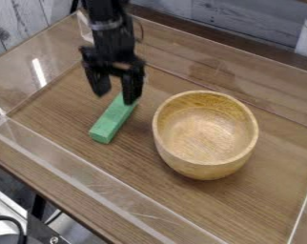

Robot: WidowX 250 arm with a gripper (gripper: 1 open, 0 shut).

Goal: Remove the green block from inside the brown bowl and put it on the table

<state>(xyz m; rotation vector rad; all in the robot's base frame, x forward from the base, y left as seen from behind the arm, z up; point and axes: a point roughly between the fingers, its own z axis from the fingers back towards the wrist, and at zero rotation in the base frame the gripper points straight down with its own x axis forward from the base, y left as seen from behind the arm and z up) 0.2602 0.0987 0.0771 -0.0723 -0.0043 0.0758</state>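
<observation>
The green block (112,121) lies flat on the table (67,114), left of the brown bowl (206,133) and apart from it. The bowl's inside shows bare wood with nothing in it. My gripper (114,89) hangs just above the block's far end, its dark fingers spread open and holding nothing. No gap shows between the right fingertip and the block.
Low clear acrylic walls (42,152) edge the tabletop on the left, front and right. A pale plank wall stands behind the table.
</observation>
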